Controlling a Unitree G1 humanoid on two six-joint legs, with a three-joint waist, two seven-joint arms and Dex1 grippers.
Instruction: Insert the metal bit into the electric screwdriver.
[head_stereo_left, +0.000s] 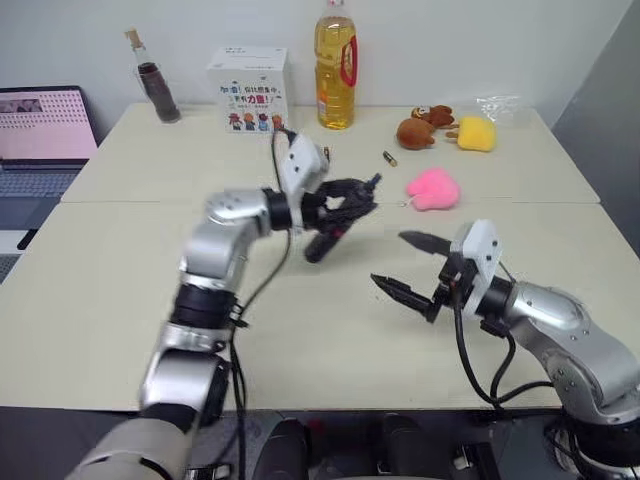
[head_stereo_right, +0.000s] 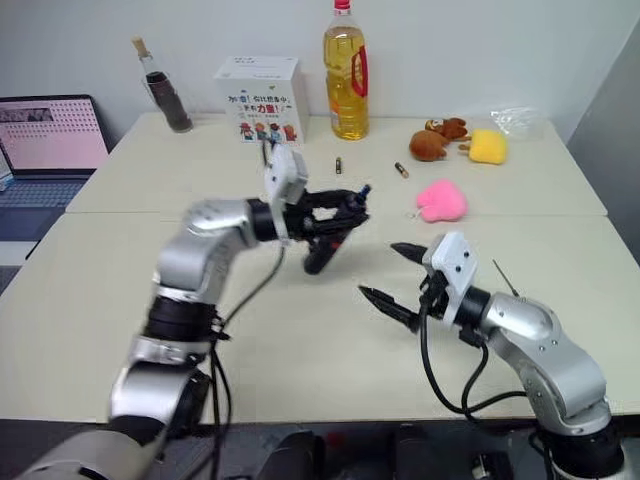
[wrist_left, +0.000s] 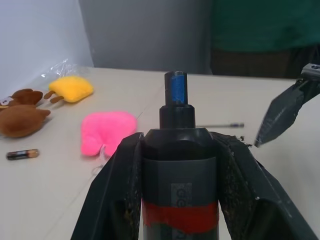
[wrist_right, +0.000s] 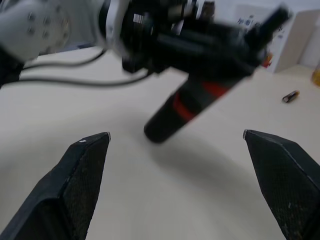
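Head view: my left claw (head_stereo_left: 350, 200) clamps screwdriver (head_stereo_left: 332, 232) off table; right claw (head_stereo_left: 410, 268) wide open, empty; bit (wrist_left: 220, 125) lies on table, unpicked, insertion pending.

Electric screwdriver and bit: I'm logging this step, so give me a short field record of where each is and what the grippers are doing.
electric screwdriver: clamped in the left gripper, lifted off the table, tip angled upward
metal bit: lying on the table beside the right arm, not held
right gripper: open, empty, facing the screwdriver
bit inserted: not yet
nearby: pink plush toy
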